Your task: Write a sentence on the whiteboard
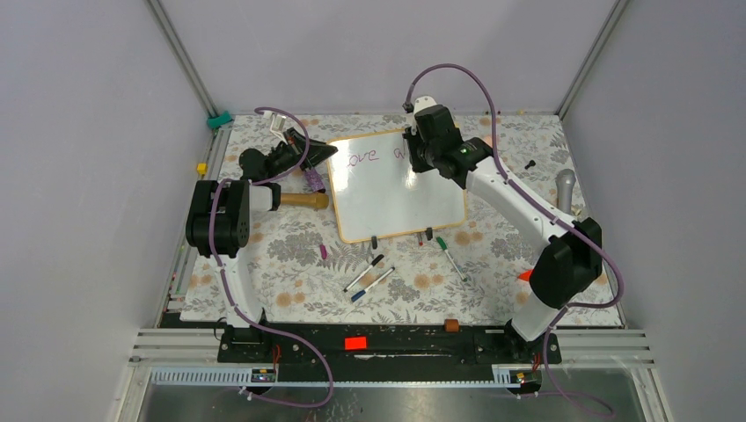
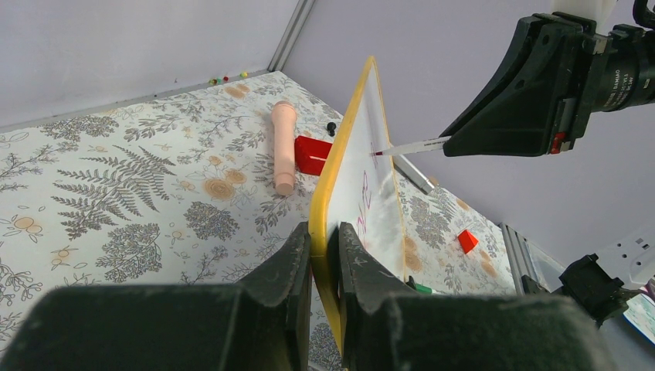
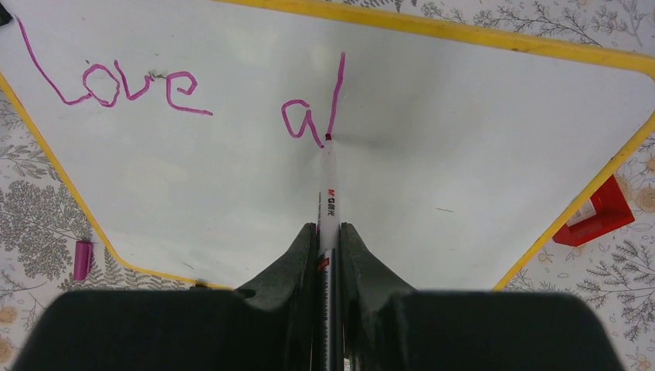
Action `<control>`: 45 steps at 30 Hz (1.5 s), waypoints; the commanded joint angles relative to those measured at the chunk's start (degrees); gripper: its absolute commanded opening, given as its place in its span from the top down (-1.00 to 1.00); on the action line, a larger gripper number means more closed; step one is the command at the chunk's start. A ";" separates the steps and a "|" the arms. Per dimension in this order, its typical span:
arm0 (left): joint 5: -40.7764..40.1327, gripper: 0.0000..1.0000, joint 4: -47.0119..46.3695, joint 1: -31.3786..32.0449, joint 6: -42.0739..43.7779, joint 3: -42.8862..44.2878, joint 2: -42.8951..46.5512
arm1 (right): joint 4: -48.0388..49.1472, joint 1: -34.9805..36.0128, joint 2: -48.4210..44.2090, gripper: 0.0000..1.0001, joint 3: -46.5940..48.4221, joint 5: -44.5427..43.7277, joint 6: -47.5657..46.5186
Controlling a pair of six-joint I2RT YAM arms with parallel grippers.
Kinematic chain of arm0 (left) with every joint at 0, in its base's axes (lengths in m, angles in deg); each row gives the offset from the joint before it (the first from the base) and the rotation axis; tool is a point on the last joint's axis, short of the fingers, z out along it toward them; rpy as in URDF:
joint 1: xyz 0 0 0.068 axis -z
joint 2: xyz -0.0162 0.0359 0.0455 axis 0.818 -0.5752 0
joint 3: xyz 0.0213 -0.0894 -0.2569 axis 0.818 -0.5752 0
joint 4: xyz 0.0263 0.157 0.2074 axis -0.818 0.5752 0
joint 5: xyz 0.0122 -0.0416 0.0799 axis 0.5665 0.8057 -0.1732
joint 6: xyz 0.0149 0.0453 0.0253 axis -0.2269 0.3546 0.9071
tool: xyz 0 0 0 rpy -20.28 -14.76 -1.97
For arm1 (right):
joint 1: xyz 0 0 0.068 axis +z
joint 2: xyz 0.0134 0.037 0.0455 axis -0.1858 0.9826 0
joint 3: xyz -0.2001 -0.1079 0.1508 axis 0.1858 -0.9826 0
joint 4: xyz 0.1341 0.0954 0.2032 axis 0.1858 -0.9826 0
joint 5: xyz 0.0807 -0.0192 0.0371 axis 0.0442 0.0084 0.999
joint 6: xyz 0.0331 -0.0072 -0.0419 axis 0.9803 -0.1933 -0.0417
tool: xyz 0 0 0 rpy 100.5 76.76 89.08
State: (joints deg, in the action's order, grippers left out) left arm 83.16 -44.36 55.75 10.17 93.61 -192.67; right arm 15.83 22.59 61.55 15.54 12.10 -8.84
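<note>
Near edge of the desk (image 1: 290,290) — small brown block (image 1: 451,324), then loose pens: black-capped marker (image 1: 364,273), blue-capped marker (image 1: 373,284), green marker (image 1: 449,257), plus a purple cap (image 1: 323,251). All lie apart from the board. Red block (image 1: 526,275) sits by the right arm's elbow.

Whiteboard (image 1: 396,198) is held tilted up over mid-desk, slightly turned, with two black clips (image 1: 374,242) on its near edge. Tan cylinder (image 1: 303,200) is just beside its left edge.

Left tool (image 2: 324,239) is narrow, pinching the board's yellow frame near the far left corner. Right tool (image 3: 330,236) is clamped on a white marker (image 3: 328,182), its tip touching the board at the foot of the "l". Sentence (image 3: 139,85) reads "Love al" — pink, on the board's far part.

From above, the right wrist hides the board's far right corner. Grey microphone-shaped thing (image 1: 565,188) lies off to the right.
</note>
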 commanded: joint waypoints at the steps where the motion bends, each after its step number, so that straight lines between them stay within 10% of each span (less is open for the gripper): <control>1: 7.37 1.00 -1.70 1.86 7.78 -1.88 -1.24 | 0.21 -0.45 -2.07 1.00 -1.05 0.51 0.63; 45: 7.47 1.00 -1.70 1.77 7.60 -1.70 -1.46 | -0.65 -1.65 2.11 1.00 9.77 -4.33 -1.06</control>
State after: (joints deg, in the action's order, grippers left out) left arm 83.37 -44.58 55.77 10.15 93.61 -192.67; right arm 14.04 21.50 63.60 22.82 9.15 -9.06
